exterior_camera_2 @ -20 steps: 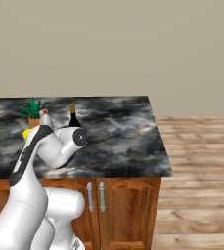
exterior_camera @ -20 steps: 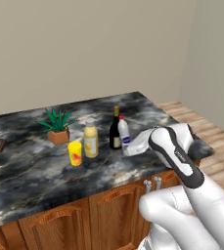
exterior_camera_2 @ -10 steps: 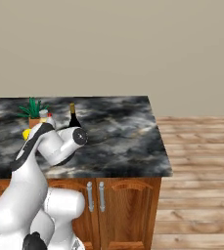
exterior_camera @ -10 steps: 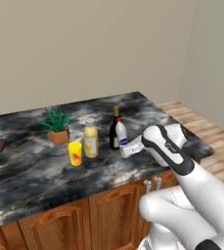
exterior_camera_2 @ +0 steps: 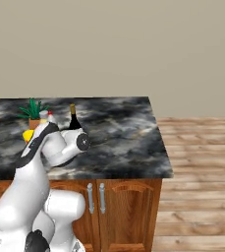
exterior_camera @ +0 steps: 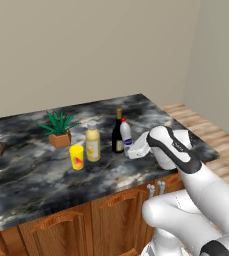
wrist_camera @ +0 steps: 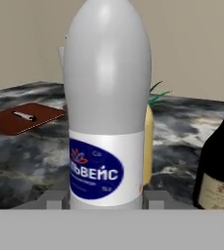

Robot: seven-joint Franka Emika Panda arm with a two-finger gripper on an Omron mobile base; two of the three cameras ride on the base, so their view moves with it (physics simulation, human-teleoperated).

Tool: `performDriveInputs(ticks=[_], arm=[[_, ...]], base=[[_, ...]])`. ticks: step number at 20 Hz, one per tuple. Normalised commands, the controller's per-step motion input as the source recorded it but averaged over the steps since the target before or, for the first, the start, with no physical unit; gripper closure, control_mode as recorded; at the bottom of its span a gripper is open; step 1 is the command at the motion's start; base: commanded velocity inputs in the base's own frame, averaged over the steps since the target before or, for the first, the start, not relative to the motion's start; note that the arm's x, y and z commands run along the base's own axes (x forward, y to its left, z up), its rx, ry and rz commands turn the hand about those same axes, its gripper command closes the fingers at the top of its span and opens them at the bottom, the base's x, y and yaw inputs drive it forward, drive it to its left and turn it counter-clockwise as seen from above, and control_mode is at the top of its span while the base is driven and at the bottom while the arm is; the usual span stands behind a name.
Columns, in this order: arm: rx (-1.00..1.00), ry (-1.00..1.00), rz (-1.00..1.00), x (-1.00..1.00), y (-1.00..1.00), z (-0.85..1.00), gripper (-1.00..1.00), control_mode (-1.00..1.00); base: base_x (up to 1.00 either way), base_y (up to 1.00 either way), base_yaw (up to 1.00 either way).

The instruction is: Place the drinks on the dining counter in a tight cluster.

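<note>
Gripping small white red-capped bottle (wrist_camera: 106,102) w/ gripper (wrist_camera: 106,197) jaws pinching its base, right beside tall dark wine bottle (exterior_camera: 117,133) on marbled dining counter (exterior_camera: 31,165). Lower upright, release gently.

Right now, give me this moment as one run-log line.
gripper: shut on small white bottle | bottle: upright beside wine bottle | juice bottle: slightly apart on dining counter

Left base view high at the arm's seven o'clock, right base view at five o'clock, both sharing the dining counter (exterior_camera: 36,165), hand view close, level with a white bottle (wrist_camera: 106,105)
</note>
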Motion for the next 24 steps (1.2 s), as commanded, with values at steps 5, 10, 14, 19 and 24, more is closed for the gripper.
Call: performDriveInputs(ticks=[5, 10, 14, 19, 24], arm=[[0.11, -0.10, 0.17, 0.00, 0.00, -0.65, 1.00, -1.00], [0.11, -0.05, 0.22, -0.03, 0.00, -0.38, 1.00, -1.00], [0.05, -0.02, 0.15, -0.03, 0.00, -0.29, 1.00, -1.00], [0.01, 0.00, 0.00, 0.01, 0.12, -0.46, 1.00, -1.00], [0.00, 0.01, -0.08, 0.30, 0.22, -0.29, 1.00, -1.00]], base=[[0.00, 0.00, 0.00], [0.00, 0.00, 0.00], [0.00, 0.00, 0.00], [0.00, 0.00, 0.00], [0.00, 0.00, 0.00]])
